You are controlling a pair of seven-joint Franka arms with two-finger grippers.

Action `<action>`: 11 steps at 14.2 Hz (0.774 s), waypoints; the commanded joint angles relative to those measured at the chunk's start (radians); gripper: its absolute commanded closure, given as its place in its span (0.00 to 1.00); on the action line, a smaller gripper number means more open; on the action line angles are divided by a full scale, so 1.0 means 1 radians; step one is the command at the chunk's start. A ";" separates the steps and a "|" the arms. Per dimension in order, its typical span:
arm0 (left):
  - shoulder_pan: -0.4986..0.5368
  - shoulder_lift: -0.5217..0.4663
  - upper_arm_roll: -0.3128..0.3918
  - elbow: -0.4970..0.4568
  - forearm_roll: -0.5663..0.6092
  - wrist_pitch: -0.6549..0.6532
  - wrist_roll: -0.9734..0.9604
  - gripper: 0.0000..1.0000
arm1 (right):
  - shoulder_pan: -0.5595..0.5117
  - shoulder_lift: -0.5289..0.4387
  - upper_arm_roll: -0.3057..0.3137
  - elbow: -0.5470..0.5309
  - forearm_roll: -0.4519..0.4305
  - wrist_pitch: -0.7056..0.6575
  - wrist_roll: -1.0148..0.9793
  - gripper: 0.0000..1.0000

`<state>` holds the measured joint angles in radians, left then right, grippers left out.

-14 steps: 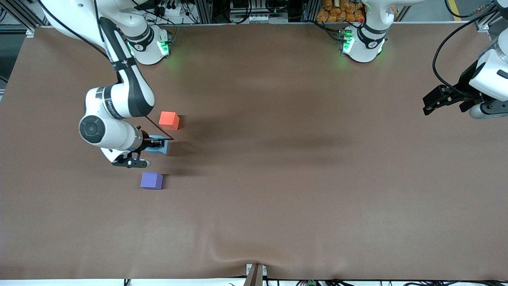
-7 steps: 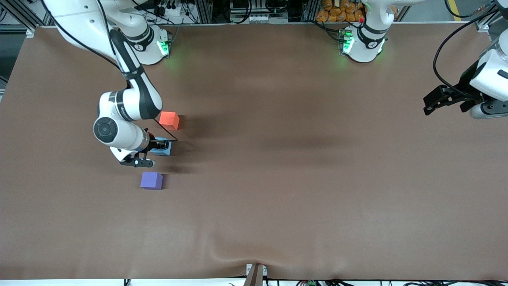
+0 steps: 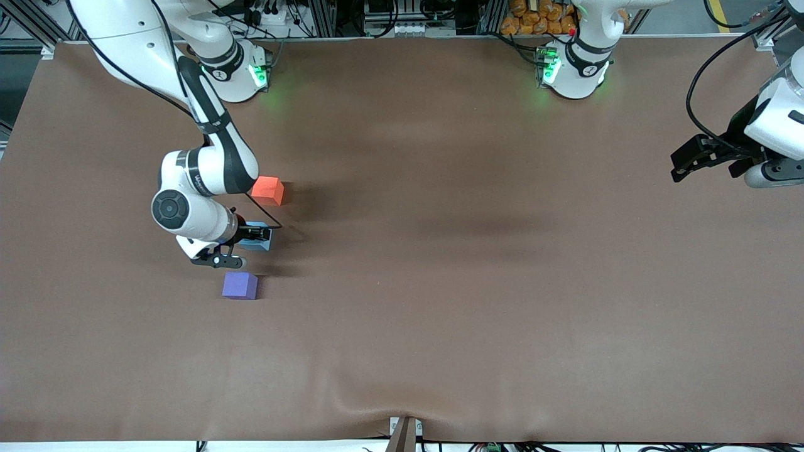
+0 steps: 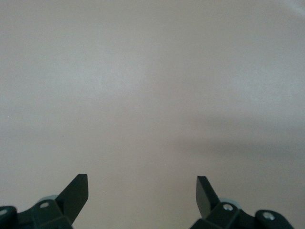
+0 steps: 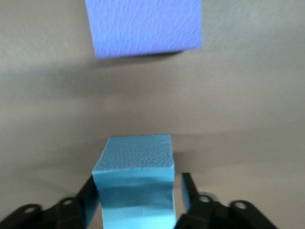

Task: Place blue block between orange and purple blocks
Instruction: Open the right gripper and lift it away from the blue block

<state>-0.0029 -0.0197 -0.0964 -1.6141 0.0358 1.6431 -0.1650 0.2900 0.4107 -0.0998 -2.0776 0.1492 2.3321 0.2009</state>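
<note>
My right gripper (image 3: 256,236) is opening around the light blue block (image 3: 261,244) and lets it go low at the table, in the gap between the orange block (image 3: 267,190) and the purple block (image 3: 240,285). The orange block lies farther from the front camera and the purple block nearer. In the right wrist view the blue block (image 5: 138,155) sits between the black fingers of my right gripper (image 5: 138,187), its foam dented, with the purple block (image 5: 143,26) a short way off. My left gripper (image 3: 681,164) waits open and empty over the left arm's end of the table, and it shows in the left wrist view (image 4: 141,191).
The brown table cover (image 3: 440,282) is wrinkled near its front edge. The right arm's elbow and forearm (image 3: 207,169) hang over the table beside the orange block.
My right gripper has lowered the blue block toward the table. The orange block, the purple block and the left arm have not moved.
</note>
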 commanded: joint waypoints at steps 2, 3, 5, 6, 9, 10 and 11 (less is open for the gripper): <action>0.015 -0.017 0.000 -0.013 -0.016 0.003 0.025 0.00 | -0.107 -0.139 0.012 -0.007 0.000 -0.060 -0.114 0.00; 0.015 -0.016 0.000 -0.015 -0.014 0.003 0.027 0.00 | -0.148 -0.168 0.014 -0.006 0.000 -0.077 -0.170 0.00; 0.015 -0.016 0.000 -0.013 -0.014 0.004 0.035 0.00 | -0.208 -0.226 0.014 0.029 0.000 -0.115 -0.234 0.00; 0.015 -0.016 0.000 -0.013 -0.014 0.004 0.035 0.00 | -0.227 -0.252 0.014 0.074 0.000 -0.166 -0.248 0.00; 0.017 -0.019 0.000 -0.015 -0.016 0.007 0.035 0.00 | -0.279 -0.288 0.012 0.297 -0.022 -0.453 -0.296 0.00; 0.018 -0.017 0.000 -0.015 -0.016 0.007 0.035 0.00 | -0.291 -0.289 0.014 0.368 -0.057 -0.533 -0.297 0.00; 0.021 -0.020 0.000 -0.015 -0.016 0.007 0.035 0.00 | -0.301 -0.300 0.015 0.428 -0.080 -0.610 -0.298 0.00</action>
<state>0.0035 -0.0197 -0.0943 -1.6161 0.0358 1.6446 -0.1563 0.0209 0.1076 -0.1040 -1.7717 0.1105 1.8462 -0.0831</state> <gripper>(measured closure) 0.000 0.000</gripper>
